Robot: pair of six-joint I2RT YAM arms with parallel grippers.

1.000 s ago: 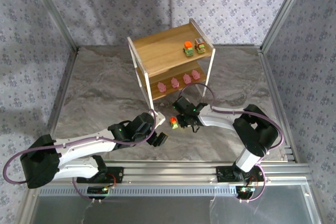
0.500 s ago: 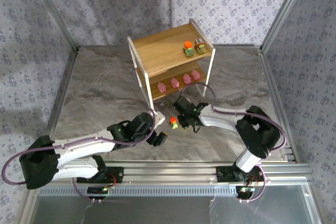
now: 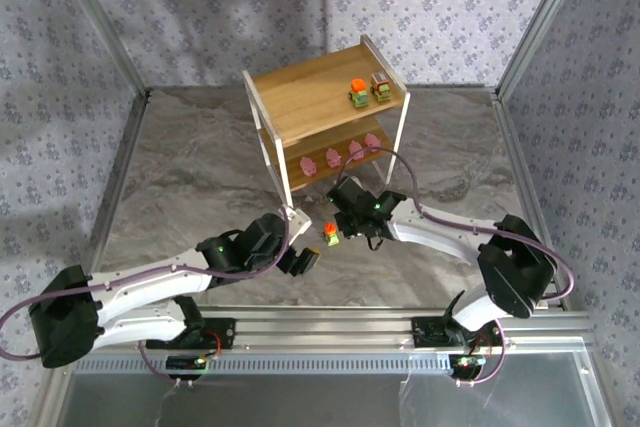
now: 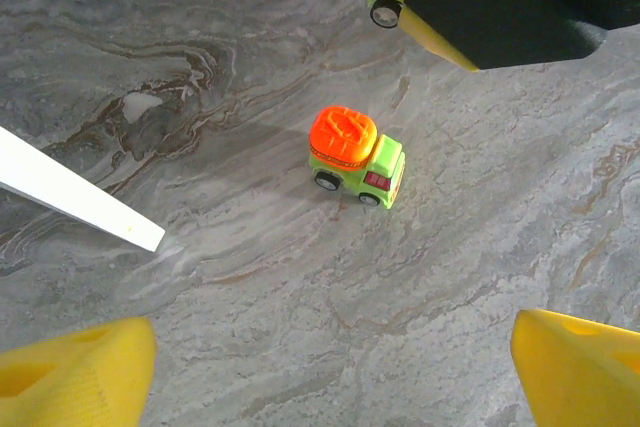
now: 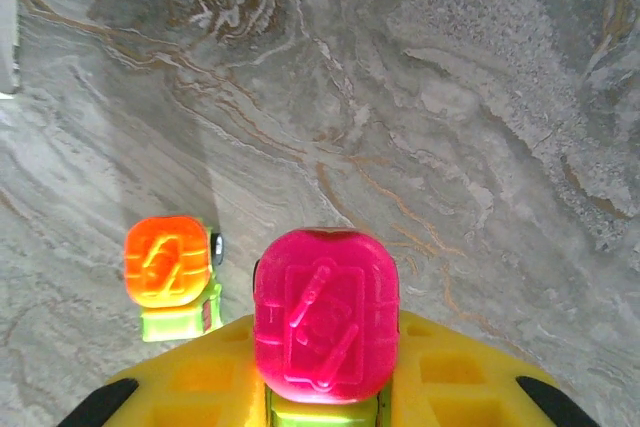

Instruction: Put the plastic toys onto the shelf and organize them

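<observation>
Magenta-topped truck [image 5: 320, 327] clamped in our right jaws; orange-topped truck [image 4: 355, 157] sits on worktop [image 4: 200, 277] just beside them, ahead of our wide-open left jaws (empty).

Magenta-topped truck [image 5: 320, 322], orange-topped truck [image 4: 355, 155] (both lime-bodied), grey marbled table [image 3: 200, 167]

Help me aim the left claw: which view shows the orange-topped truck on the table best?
Left wrist: the orange-topped truck stands whole, side-on, wheels visible. Right wrist sees just its top from above; top external shows it tiny.
</observation>
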